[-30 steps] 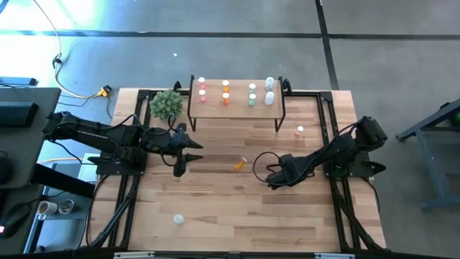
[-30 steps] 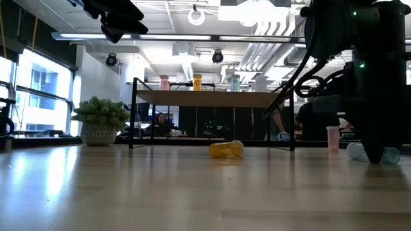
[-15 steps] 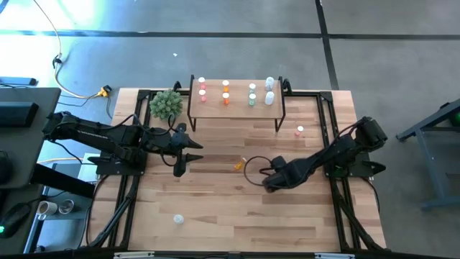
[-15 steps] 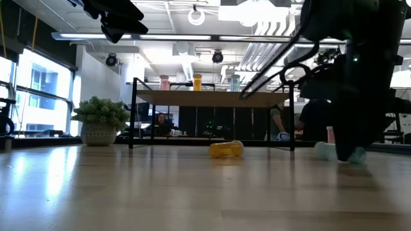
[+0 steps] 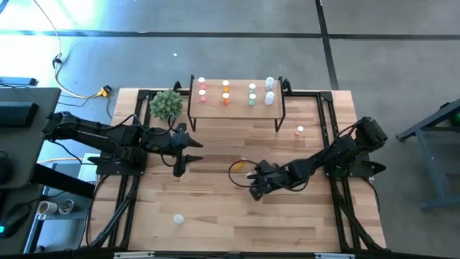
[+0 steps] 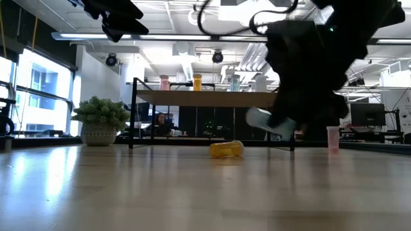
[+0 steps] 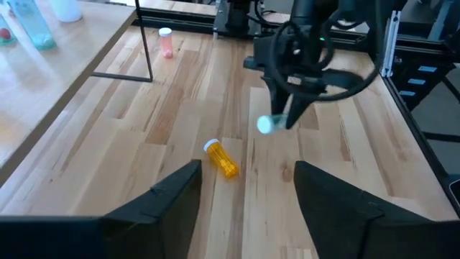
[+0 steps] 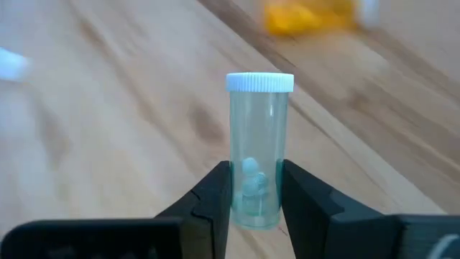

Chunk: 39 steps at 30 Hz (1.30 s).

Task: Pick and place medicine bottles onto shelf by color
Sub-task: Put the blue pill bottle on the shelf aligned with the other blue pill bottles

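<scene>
Your right gripper (image 8: 255,205) pinches one clear white-capped plastic bottle (image 8: 257,147), lifted near the single orange bottle (image 5: 238,165) lying before the low wooden shelf (image 5: 238,109). Several bottles stand on that shelf. Your left gripper (image 7: 248,194) gapes, holding nothing.

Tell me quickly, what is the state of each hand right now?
Left hand: open, holding nothing, above the table.
Right hand: closed on a clear bottle, lifted off the table.
</scene>
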Motion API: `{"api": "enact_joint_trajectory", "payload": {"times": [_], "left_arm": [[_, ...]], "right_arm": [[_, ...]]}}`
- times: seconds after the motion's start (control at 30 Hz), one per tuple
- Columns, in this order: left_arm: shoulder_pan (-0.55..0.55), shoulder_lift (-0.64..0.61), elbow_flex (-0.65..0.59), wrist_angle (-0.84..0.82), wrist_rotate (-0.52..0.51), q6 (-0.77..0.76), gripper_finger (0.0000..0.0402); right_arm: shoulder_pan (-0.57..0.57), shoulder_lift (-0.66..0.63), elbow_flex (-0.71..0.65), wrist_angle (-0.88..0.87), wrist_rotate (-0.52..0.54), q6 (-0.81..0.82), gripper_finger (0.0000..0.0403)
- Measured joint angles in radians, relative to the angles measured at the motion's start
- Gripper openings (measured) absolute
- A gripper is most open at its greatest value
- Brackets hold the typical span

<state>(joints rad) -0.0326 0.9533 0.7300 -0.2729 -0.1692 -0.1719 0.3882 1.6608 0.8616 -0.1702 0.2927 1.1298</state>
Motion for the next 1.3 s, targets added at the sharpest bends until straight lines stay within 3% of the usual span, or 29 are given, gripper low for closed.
{"api": "enact_joint_trajectory", "payload": {"times": [0.3, 0.77, 0.93, 1.3], "left_arm": [[0.0, 0.0, 0.0, 0.07, 0.005, 0.0, 0.0262], [0.0, 0.0, 0.0, 0.143, 0.013, 0.044, 0.0264], [0.0, 0.014, 0.0, 0.194, 0.087, 0.045, 0.0264], [-0.001, 0.112, 0.0, 0.347, 0.157, 0.077, 0.0264]], "right_arm": [[-0.001, 0.0, 0.0, 0.347, 0.075, -0.321, 0.0095], [-0.002, -0.001, 0.001, 0.733, 0.085, -0.709, 0.0095], [-0.007, -0.002, 0.001, 0.866, 0.084, -0.854, 0.0095], [-0.027, -0.002, 0.001, 1.032, 0.075, -1.004, 0.0094]]}}
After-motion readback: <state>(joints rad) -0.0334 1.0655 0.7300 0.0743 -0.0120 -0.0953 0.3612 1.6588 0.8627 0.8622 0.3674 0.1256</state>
